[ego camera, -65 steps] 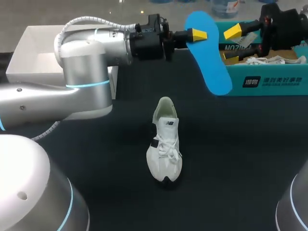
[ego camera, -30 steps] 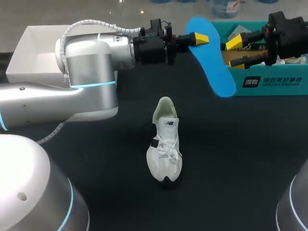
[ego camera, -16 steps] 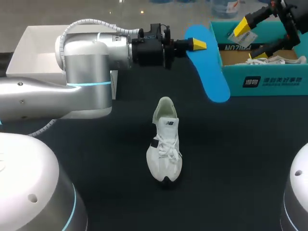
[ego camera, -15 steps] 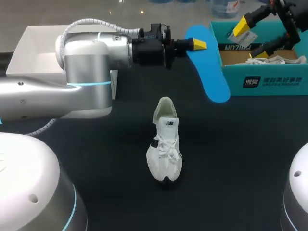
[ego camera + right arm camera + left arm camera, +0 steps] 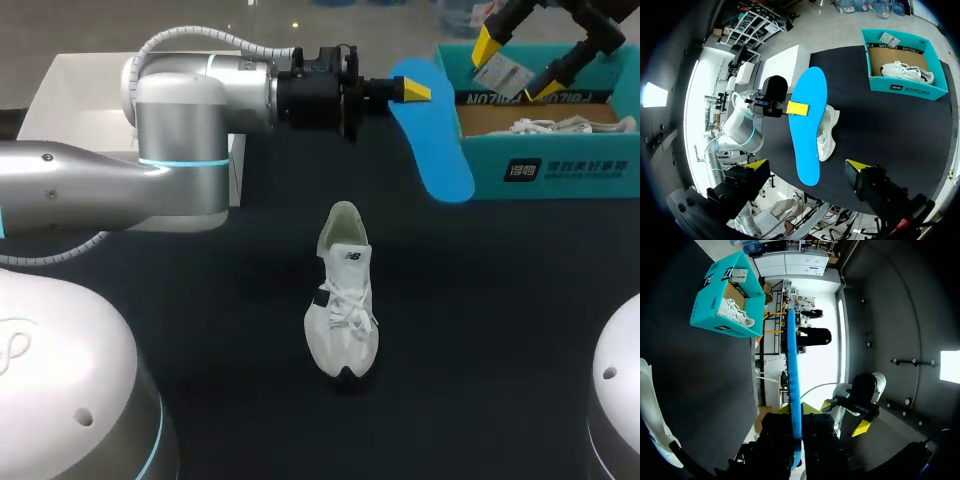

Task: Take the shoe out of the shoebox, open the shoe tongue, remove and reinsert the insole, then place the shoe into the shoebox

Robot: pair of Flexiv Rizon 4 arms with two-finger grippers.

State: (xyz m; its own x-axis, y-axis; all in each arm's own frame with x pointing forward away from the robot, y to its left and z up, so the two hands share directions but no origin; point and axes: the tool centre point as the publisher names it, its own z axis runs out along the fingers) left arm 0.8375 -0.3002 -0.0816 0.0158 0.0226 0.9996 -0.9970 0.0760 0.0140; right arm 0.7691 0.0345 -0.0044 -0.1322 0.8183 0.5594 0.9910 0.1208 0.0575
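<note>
1. The blue insole (image 5: 440,150) is pinched near one end by the left hand (image 5: 412,92) and held in the air beside the teal shoebox (image 5: 560,170).
2. The right hand (image 5: 518,63) is held spread above the shoebox, with nothing gripped.
3. The white shoe (image 5: 343,300) is stood upright mid-worktop (image 5: 500,330), well apart from both hands.
4. A second white shoe (image 5: 545,126) is seen inside the shoebox.

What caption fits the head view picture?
Left gripper holds the blue insole; the white shoe sits on the table.
</note>
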